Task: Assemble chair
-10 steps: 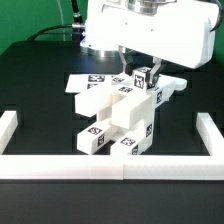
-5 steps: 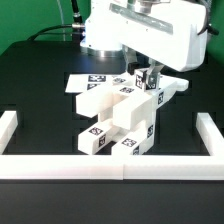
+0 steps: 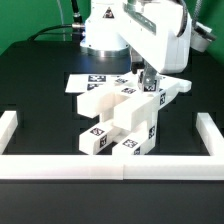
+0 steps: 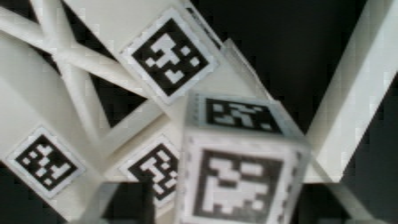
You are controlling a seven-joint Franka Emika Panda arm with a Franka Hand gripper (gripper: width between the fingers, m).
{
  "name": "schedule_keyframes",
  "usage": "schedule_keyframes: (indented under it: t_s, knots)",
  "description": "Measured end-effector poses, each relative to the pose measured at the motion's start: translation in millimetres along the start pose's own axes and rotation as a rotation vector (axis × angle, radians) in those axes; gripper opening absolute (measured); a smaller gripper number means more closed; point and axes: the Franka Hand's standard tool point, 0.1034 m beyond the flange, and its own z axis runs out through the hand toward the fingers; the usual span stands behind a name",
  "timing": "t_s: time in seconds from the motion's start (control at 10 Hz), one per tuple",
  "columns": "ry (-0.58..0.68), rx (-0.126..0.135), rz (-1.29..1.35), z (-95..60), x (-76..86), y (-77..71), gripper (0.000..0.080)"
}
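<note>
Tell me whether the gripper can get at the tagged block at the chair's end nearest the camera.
Probably not: that block lies beneath the chair's upper legs, and the gripper hangs over the chair farther back.

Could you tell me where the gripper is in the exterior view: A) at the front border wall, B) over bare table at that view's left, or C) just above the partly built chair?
C: the gripper sits at the top of the chair in mid-table, well back from the border wall.
</note>
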Motion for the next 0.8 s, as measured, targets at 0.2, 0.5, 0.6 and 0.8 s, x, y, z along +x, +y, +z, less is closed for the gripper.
schedule_keyframes:
  t_s: [0.2, 0.5, 0.6, 0.8]
  knots:
    - [0.001, -0.016, -0.084, 0.6, 0.0, 2.3, 0.0540]
    - [0.000, -0.016, -0.286, 0.6, -3.3, 1.7, 0.0643]
    - [-0.002, -0.016, -0.362, 0.9, -5.8, 1.2, 0.0648]
    - [-0.004, -0.014, -0.561, 1.3, -9.9, -0.2, 0.0649]
